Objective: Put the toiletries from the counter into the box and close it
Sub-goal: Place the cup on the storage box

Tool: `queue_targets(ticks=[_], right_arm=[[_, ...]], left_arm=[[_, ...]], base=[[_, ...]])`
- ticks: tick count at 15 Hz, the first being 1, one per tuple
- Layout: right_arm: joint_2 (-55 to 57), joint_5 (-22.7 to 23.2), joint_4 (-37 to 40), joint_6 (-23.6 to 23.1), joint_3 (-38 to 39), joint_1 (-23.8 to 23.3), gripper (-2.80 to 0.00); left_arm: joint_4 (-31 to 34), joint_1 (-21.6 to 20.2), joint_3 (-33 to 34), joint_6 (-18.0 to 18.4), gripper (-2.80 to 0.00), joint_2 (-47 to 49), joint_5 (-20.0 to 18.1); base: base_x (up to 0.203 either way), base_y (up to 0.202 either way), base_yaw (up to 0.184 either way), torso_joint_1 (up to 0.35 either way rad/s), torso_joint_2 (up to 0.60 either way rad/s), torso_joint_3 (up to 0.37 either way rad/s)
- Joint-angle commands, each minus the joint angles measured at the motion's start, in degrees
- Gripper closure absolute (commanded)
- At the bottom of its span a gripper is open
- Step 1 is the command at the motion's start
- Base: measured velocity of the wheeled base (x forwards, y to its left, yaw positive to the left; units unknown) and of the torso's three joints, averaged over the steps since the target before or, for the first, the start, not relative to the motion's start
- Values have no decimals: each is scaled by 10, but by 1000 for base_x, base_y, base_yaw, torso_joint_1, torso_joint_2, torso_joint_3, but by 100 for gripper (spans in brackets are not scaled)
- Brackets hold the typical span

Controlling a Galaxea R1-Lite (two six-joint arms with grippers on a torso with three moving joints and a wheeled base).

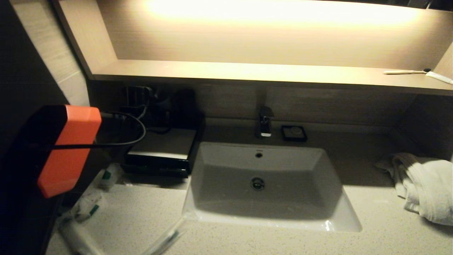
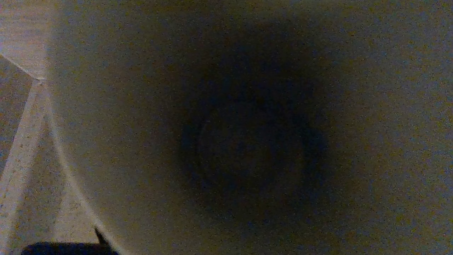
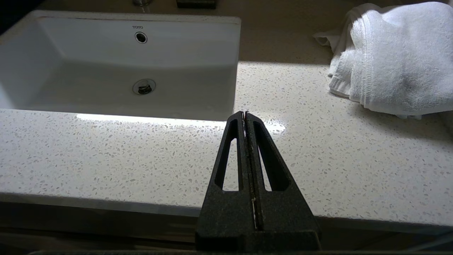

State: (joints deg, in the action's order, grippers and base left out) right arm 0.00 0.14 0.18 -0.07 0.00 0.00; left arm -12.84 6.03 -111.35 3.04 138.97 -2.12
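Observation:
The black box (image 1: pixel 161 150) with a pale top panel stands on the counter (image 1: pixel 141 216) left of the sink (image 1: pixel 262 212). Toiletries lie on the counter in front of it: white sachets with green marks (image 1: pixel 106 176) (image 1: pixel 89 207), a white tube (image 1: pixel 78 239) and a clear-wrapped toothbrush (image 1: pixel 166 238). My left arm's orange-and-black wrist (image 1: pixel 67 148) hangs above them, left of the box, and its gripper end is lost in the dark. The left wrist view is mostly filled by a blurred round thing close to the lens. My right gripper (image 3: pixel 245 114) is shut and empty over the counter's front edge.
A folded white towel (image 1: pixel 424 187) lies at the right end of the counter. Behind the sink stand a faucet (image 1: pixel 264 122) and a small black soap dish (image 1: pixel 293 133). A bare toothbrush (image 1: pixel 407 72) rests on the lit shelf. A black cable (image 1: pixel 139 136) loops over the box.

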Motion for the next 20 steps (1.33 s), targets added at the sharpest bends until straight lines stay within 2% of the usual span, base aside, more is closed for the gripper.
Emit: queue_targets(ticks=[1,13,14,20], right_arm=[[0,0,0,0,0,0,0],[0,0,0,0,0,0,0],[0,0,0,0,0,0,0],[0,0,0,0,0,0,0]], left_arm=[[-2,0,0,0,0,2,0],[-16,0,-2,0,0,10,0],[-20,0,-2,0,-280,11,0],[-20,0,-2,0,-280,6,0]], base=[[0,0,0,0,0,0],[0,0,0,0,0,0],[0,0,0,0,0,0],[0,0,0,0,0,0]])
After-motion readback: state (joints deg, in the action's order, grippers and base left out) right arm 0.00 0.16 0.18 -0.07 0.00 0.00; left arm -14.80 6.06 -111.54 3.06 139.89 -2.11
